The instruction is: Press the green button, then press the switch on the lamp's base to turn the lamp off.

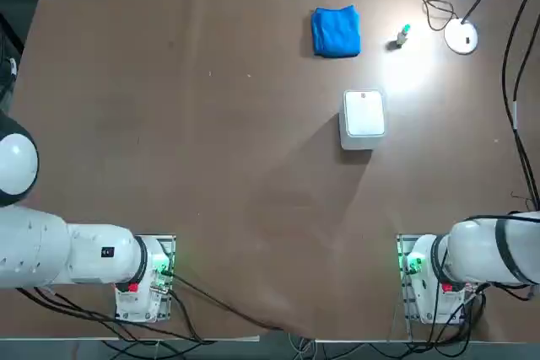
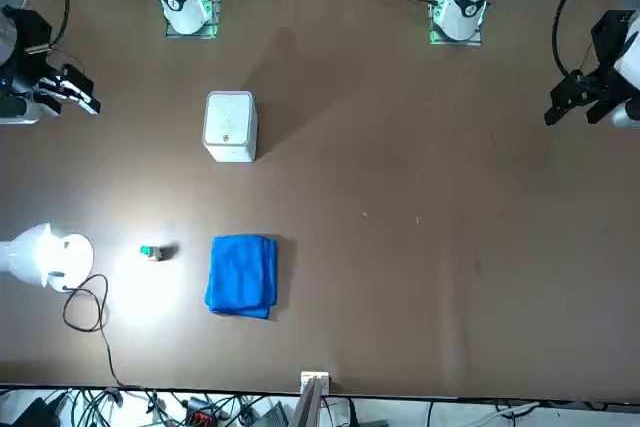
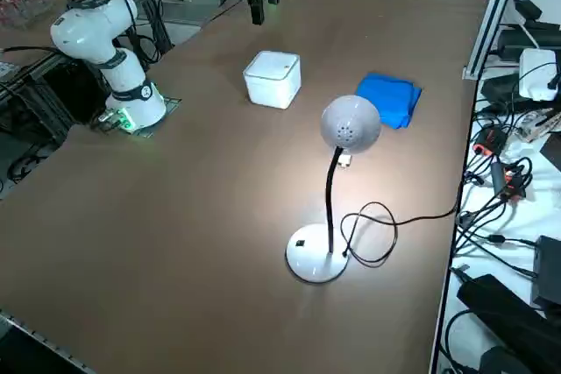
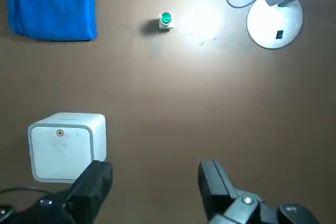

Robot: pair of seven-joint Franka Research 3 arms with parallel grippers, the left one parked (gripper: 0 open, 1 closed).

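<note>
The green button (image 1: 404, 34), a tiny white knob with a teal cap, stands between the blue cloth and the lamp's base (image 1: 461, 37); the wrist view shows the button (image 4: 166, 19) in the lamp's bright pool of light. The lamp (image 3: 351, 124) is lit, its thin black arm rising from the round white base (image 3: 316, 256). The switch (image 4: 279, 34) is a small dark spot on that disc. My right gripper (image 4: 153, 187) hangs high above the table, open and holding nothing, on the robot's side of the white box and well short of the button. In the front view the gripper (image 2: 78, 93) shows at the left edge.
A white rounded square box (image 1: 364, 115) sits mid-table, nearer the robot than the button. A folded blue cloth (image 1: 336, 31) lies left of the button. The lamp's black cable (image 3: 377, 234) loops on the table beside the base, and more cables hang along the right edge.
</note>
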